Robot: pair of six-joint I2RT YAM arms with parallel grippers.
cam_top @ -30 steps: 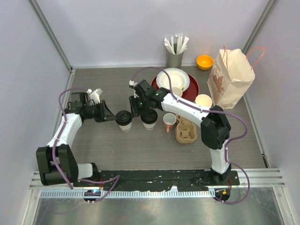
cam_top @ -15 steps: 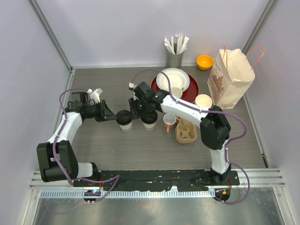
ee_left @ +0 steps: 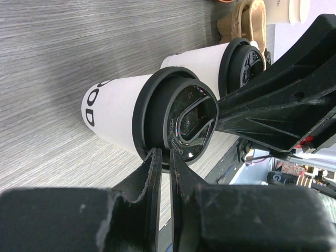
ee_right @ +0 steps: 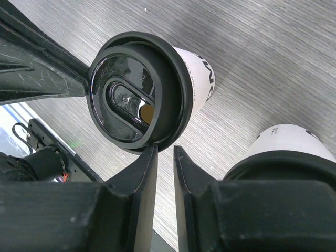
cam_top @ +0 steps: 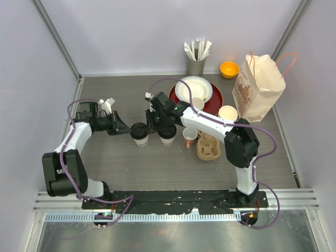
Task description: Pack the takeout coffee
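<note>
Two cream-white paper cups with black lids stand upright side by side, the left cup (cam_top: pixel 139 134) and the right cup (cam_top: pixel 167 133). My left gripper (cam_top: pixel 129 130) comes in from the left. Its jaws are shut to a thin slit, with the tips (ee_left: pixel 164 153) against the rim of the left cup's lid (ee_left: pixel 181 123). The right cup (ee_left: pixel 197 60) shows behind it. My right gripper (cam_top: pixel 147 127) reaches in from the far right, also shut to a thin slit. Its tips (ee_right: pixel 165 148) touch the opposite edge of the same lid (ee_right: pixel 134 100). The right cup (ee_right: pixel 289 142) stands beside its fingers.
A cardboard cup carrier (cam_top: pixel 209 146) lies right of the cups, with a pink-handled white mug (cam_top: pixel 189 136) between. Behind are a red plate with a white bowl (cam_top: pixel 194 89), a pale mug (cam_top: pixel 228 113), a paper bag (cam_top: pixel 258 89), an orange bowl (cam_top: pixel 229 69) and a holder of sticks (cam_top: pixel 195 58).
My right gripper has edged slightly closer over the left cup's lid. The left gripper and both cups have stayed in place.
</note>
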